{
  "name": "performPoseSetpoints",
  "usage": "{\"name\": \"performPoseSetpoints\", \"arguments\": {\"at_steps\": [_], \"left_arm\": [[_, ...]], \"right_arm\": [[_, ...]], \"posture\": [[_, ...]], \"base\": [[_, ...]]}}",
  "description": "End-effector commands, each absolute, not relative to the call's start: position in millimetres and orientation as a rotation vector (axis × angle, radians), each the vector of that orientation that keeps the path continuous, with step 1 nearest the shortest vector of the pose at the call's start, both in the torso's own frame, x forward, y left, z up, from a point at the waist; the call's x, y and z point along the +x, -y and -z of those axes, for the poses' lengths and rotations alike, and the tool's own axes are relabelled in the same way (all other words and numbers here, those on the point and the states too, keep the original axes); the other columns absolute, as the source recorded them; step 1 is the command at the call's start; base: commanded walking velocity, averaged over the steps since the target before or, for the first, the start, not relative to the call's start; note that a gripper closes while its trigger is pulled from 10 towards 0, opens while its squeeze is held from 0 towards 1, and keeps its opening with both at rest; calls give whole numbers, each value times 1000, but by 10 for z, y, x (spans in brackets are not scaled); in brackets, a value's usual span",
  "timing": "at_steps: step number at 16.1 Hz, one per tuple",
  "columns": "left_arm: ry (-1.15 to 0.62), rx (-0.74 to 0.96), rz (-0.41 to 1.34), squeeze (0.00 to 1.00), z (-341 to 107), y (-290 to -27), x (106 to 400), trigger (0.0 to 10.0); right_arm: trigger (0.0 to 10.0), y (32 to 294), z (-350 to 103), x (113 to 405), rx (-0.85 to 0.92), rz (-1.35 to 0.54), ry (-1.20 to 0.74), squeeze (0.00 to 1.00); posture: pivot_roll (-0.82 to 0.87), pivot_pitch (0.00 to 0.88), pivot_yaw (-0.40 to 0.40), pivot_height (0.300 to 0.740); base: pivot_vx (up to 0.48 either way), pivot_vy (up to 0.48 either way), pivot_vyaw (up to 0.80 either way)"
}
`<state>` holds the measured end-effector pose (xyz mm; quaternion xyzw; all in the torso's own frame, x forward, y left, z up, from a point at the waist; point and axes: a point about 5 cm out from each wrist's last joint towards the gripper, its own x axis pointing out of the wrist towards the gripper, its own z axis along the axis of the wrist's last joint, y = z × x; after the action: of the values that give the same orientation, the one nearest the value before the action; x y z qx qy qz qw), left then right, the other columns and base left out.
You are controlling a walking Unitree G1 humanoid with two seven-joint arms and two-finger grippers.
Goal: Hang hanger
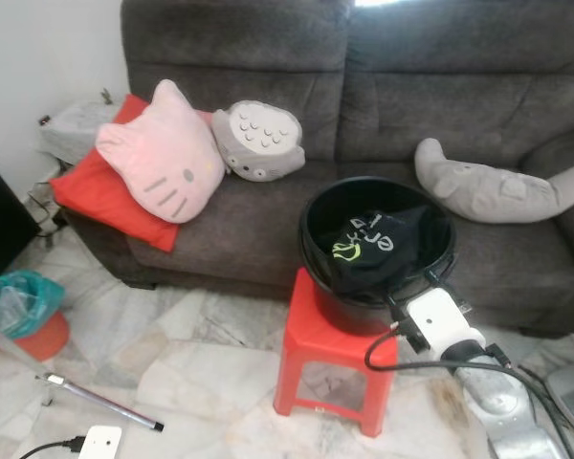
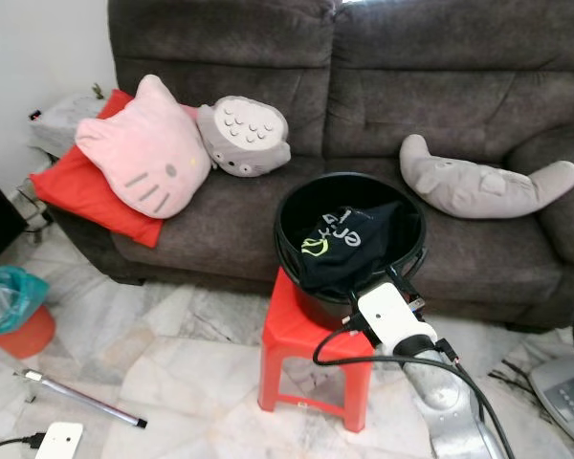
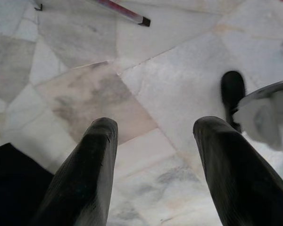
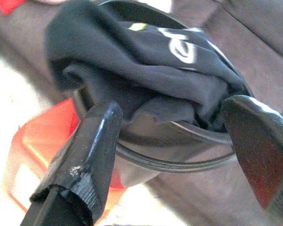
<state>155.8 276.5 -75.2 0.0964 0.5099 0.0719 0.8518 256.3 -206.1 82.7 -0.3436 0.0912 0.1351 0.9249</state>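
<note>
Sofa: dark grey fabric sofa (image 1: 411,86) across the back of the scene, carrying a pink cat-face cushion (image 1: 163,153) on a red cushion (image 1: 96,191), a grey round plush toy (image 1: 258,142) and a grey seal-shaped plush (image 1: 502,186).
Floor: pale marble-patterned tile floor (image 1: 191,373); a thin metal rod with a dark tip (image 1: 105,402) lies on it, near a teal-lined bin (image 1: 24,311).
Stool: red plastic stool (image 1: 330,359) standing just in front of the sofa, bearing the bucket.
Bucket: black round plastic bucket (image 1: 311,234) upright on the stool, holding a black garment with white and yellow-green print (image 1: 373,244) that spills toward the near rim.
Right gripper: right gripper (image 4: 179,136) at the bucket's near rim; its fingers (image 4: 92,141) stand apart, straddling the fold of garment and the rim, nothing clamped.
Left gripper: left gripper (image 3: 153,141) hangs idle over the floor, fingers (image 3: 92,160) apart and empty.
Hanger: no hanger can be identified in any view; it may lie under the garment, but this cannot be told.
Step in hand (judgement): reaching into the bucket for its contents.
Risk (judgement): closing here could catch the rim along with the cloth, so that a lift tips the bucket off the stool; a grip on cloth alone may bring the garment out and leave any hanger behind.
</note>
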Motion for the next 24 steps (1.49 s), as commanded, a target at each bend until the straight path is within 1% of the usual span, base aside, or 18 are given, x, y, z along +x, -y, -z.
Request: {"name": "performPoseSetpoints", "arguments": {"at_steps": [1, 3, 7, 10, 12, 16, 24], "left_arm": [[-1072, 213, -151, 0, 732, -2798, 1577, 10000], [-1071, 213, -152, 0, 731, -2799, 1578, 10000], [-1071, 212, -154, 0, 731, -2800, 1578, 10000], [-1072, 214, -153, 0, 731, -2801, 1576, 10000], [-1073, 215, -153, 0, 731, -2802, 1576, 10000], [-1073, 218, -151, 0, 731, -2801, 1577, 10000], [-1071, 219, -150, 0, 730, -2798, 1583, 10000]], "right_arm": [[10000, 1992, -774, 2567, -808, -370, -198, 0], [10000, 2021, -752, 2588, -871, -392, -209, 0], [10000, 2039, -743, 2629, -901, -414, -222, 0], [10000, 2075, -712, 2654, -972, -441, -244, 0], [10000, 2121, -718, 2703, -997, -427, -253, 0], [10000, 2193, -715, 2778, -1039, -409, -269, 0], [10000, 2153, -730, 2838, -1056, -425, -241, 0]], "posture": [[-201, 0, 26, 719], [-199, 0, 26, 719], [-195, 0, 29, 719], [-195, 0, 30, 719], [-193, 0, 31, 719], [-192, 0, 33, 719], [-186, 0, 34, 719]], "base": [[0, 0, 0], [0, 0, 0], [0, 0, 0], [0, 0, 0], [0, 0, 0], [0, 0, 0], [0, 0, 0]]}}
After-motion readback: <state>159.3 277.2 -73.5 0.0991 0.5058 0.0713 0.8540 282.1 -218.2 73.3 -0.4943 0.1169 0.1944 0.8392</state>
